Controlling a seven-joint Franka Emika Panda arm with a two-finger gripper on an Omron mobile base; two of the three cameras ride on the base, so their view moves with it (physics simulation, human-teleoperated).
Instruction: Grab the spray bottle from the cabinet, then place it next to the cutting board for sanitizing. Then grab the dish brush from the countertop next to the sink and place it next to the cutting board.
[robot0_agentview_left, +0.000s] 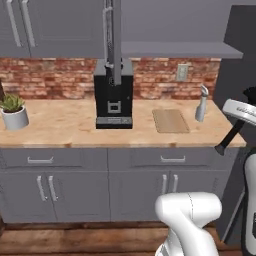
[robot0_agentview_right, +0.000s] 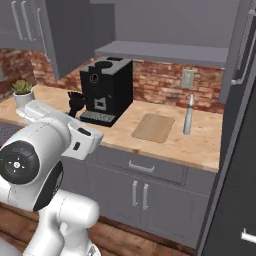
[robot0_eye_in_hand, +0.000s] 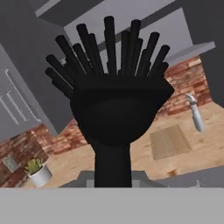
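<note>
Pincer (robot0_agentview_right: 75, 111) pressed together on brush (robot0_eye_in_hand: 114, 109), held in air in front of desk (robot0_agentview_left: 65, 127), bristle head up close to hand camera, handle running down toward fingers. In right base view brush head dark beside coffee machine (robot0_agentview_right: 106, 89). Board (robot0_agentview_left: 170, 120) flat on desk, right of coffee machine. Bottle (robot0_agentview_left: 201, 103) upright just right of board, near brick wall (robot0_agentview_left: 55, 77). Potted plant (robot0_agentview_left: 13, 111) at desk's far left. Cabinet (robot0_agentview_left: 172, 49) shelf above board.

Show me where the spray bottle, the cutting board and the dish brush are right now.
spray bottle (robot0_agentview_left: 201, 106), left base view, on its pale body below the nozzle.
cutting board (robot0_agentview_right: 152, 127), right base view, on the middle of its top face.
dish brush (robot0_eye_in_hand: 116, 109), hand view, on the black head under the bristles.
</note>
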